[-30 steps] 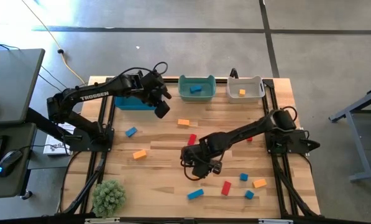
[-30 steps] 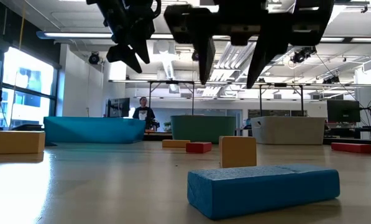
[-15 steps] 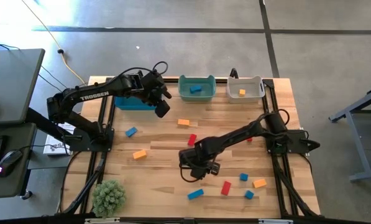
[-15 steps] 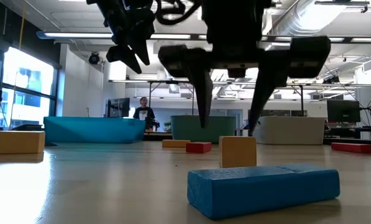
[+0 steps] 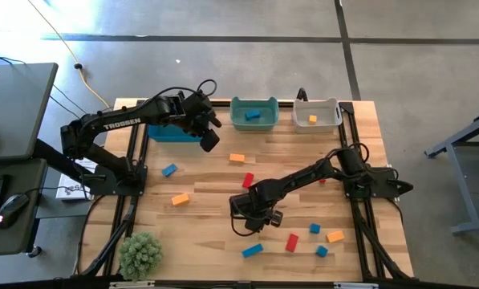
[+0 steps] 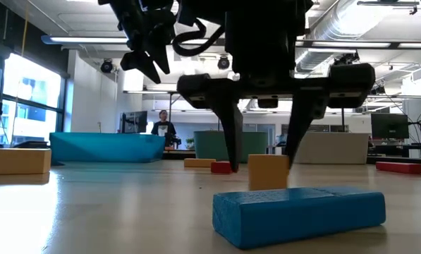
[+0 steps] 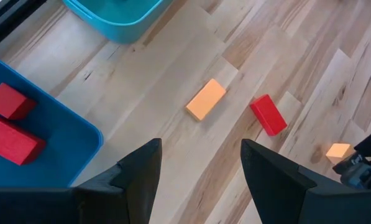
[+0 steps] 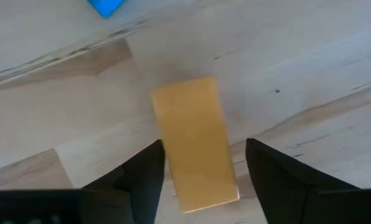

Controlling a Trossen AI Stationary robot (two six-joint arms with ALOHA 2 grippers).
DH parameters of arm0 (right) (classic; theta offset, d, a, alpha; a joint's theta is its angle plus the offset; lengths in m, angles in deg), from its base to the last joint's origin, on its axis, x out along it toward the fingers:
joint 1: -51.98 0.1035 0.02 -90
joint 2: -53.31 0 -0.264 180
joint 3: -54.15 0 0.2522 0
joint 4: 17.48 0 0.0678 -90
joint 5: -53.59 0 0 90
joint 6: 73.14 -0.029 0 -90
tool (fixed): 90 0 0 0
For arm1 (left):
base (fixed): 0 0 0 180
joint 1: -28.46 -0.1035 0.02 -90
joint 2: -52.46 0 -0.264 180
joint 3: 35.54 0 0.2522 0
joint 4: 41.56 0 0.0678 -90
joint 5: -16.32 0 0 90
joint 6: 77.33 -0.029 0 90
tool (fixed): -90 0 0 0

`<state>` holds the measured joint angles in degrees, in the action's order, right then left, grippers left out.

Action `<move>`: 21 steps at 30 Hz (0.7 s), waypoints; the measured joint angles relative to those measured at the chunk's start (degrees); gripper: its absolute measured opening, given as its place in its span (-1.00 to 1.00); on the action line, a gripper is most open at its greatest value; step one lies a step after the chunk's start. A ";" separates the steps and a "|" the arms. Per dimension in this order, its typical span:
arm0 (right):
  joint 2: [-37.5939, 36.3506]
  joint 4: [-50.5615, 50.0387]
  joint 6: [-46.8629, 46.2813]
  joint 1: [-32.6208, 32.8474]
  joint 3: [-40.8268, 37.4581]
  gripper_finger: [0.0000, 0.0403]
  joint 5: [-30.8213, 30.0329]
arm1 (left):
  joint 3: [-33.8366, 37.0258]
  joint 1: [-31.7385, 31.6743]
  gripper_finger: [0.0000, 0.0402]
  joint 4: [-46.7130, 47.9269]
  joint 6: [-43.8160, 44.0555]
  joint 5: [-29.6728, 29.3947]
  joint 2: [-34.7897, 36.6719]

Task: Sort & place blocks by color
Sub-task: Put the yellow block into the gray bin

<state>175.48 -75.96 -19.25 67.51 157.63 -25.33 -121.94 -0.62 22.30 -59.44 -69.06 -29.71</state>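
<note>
An orange block [image 8: 194, 143] lies flat on the table. My right gripper [image 6: 263, 166] hangs over it, open and pointing down, with one finger on either side of it. I see no touch. The gripper body [image 5: 251, 218] hides the block in the high view. Other red, blue and orange blocks lie scattered: an orange one [image 5: 237, 158], a red one [image 5: 248, 180], and a blue bar [image 6: 298, 214] close to the low camera. My left gripper [image 5: 209, 140] hangs open, high by the blue bin [image 5: 168, 132].
Along the far edge stand the blue bin with red blocks [image 7: 8, 121], a teal bin [image 5: 254, 113] holding a blue block, and a white bin [image 5: 316, 113] holding an orange one. A green plant [image 5: 140, 255] sits at the near left corner. More blocks [image 5: 314, 229] lie near right.
My right gripper has come down toward the table until its fingers stand on either side of the orange block. The block has stayed where it was.
</note>
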 joint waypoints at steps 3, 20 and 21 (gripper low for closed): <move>0.11 -0.50 -0.02 0.00 0.00 -0.19 -0.12 | 0.00 0.00 0.04 0.00 0.00 -0.15 0.00; 0.09 -5.05 -11.17 -2.55 2.46 -0.50 -5.26 | 0.00 -0.04 0.04 -0.02 -0.04 -0.35 0.00; 0.09 -5.65 -12.06 -3.05 3.07 -0.50 -5.43 | 0.00 -0.04 0.04 -0.04 -0.02 -0.35 0.00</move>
<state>175.57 -81.61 -31.31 64.46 160.70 -30.77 -121.94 -0.66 22.26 -59.46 -69.41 -29.71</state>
